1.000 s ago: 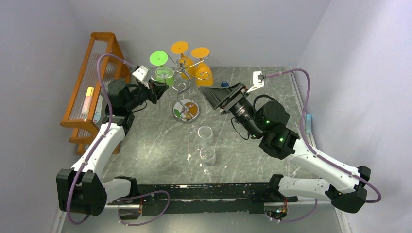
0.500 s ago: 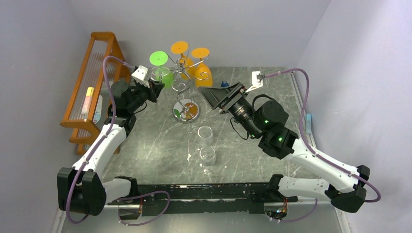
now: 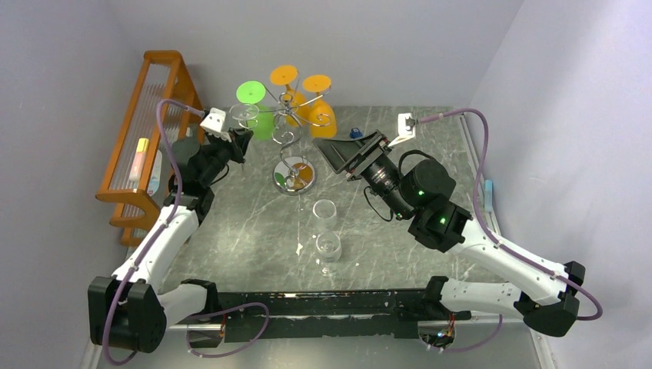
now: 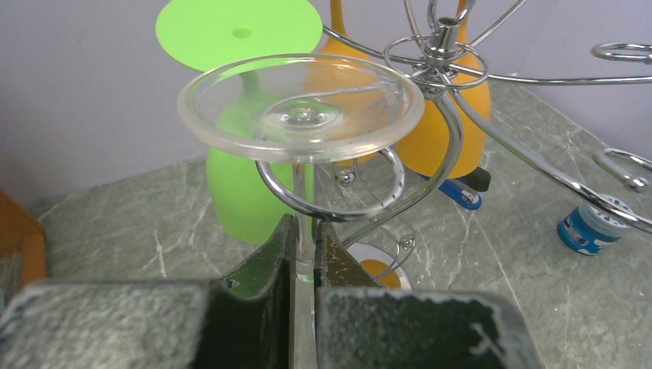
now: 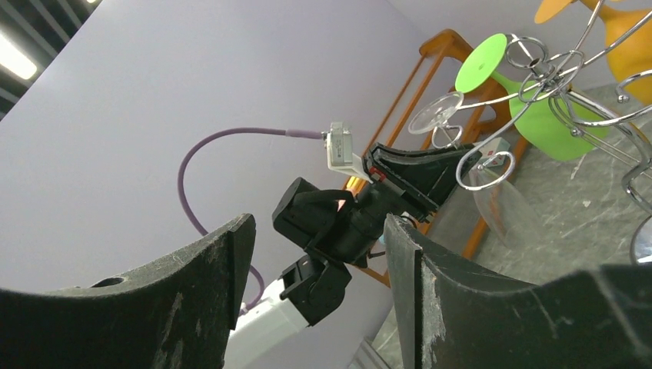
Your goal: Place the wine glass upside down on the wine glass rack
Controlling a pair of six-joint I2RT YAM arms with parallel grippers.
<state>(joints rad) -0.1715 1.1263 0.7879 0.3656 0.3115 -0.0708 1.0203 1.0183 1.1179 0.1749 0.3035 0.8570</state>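
My left gripper (image 4: 304,231) is shut on the stem of a clear wine glass (image 4: 300,108), held upside down with its round foot on top. The stem stands inside a curled hook (image 4: 338,206) of the chrome wine glass rack (image 4: 440,38), and the foot sits just above the wire. In the top view the glass foot (image 3: 244,113) is at the rack's (image 3: 288,119) left arm, with my left gripper (image 3: 238,140) just below it. The bowl is hidden behind the fingers. My right gripper (image 3: 338,154) is open and empty, raised to the right of the rack, jaws (image 5: 319,231) facing it.
A green glass (image 3: 259,119) and two orange glasses (image 3: 317,108) hang upside down on the rack. Two clear glasses (image 3: 324,209) (image 3: 328,247) stand upright mid-table. An orange wooden shelf (image 3: 146,131) stands at the left. A small blue bottle (image 4: 588,227) lies behind the rack's mirrored base (image 3: 294,177).
My left gripper has moved left and a little up with the clear glass, bringing its foot out to the rack's left hook. The right arm has not moved.
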